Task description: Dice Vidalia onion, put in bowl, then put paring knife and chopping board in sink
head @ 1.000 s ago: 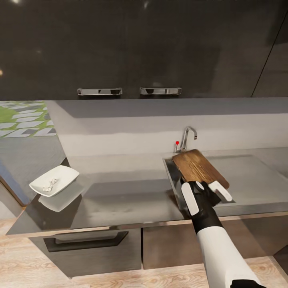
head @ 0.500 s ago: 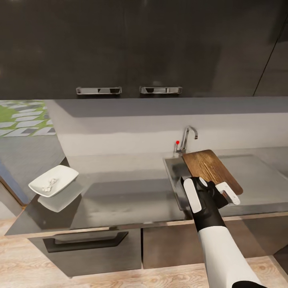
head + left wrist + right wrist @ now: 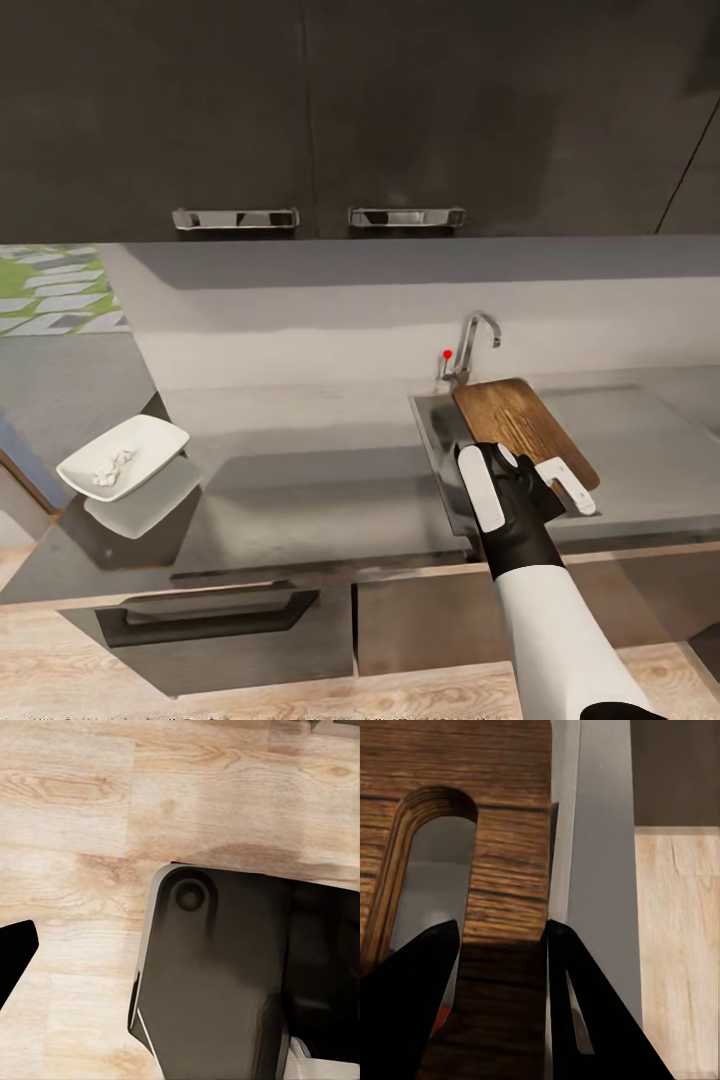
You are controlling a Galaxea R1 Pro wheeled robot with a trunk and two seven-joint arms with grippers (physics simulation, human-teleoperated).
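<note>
My right gripper (image 3: 548,482) is shut on the near end of the brown chopping board (image 3: 518,422), beside its slot hole. The board hangs over the right part of the grey sink (image 3: 431,425), its far end close to the chrome tap (image 3: 472,342). In the right wrist view, both black fingers (image 3: 412,975) clamp the strip of chopping board (image 3: 510,832) next to the slot, with the gripper (image 3: 502,941) closed around it. White diced onion (image 3: 108,463) lies in the white bowl (image 3: 150,440) at the countertop's (image 3: 300,480) left end. The paring knife is hidden.
Dark wall cabinets with two chrome handles (image 3: 236,217) hang above the counter. The flat drainboard (image 3: 640,440) lies right of the basin. The left wrist view looks down at the wooden floor (image 3: 75,810) and the robot's dark base (image 3: 225,975), with one black fingertip (image 3: 15,952) at the edge.
The board swung to the right over the basin and sank slightly, still in my right gripper. The head camera also shifted, so the whole view moved a little.
</note>
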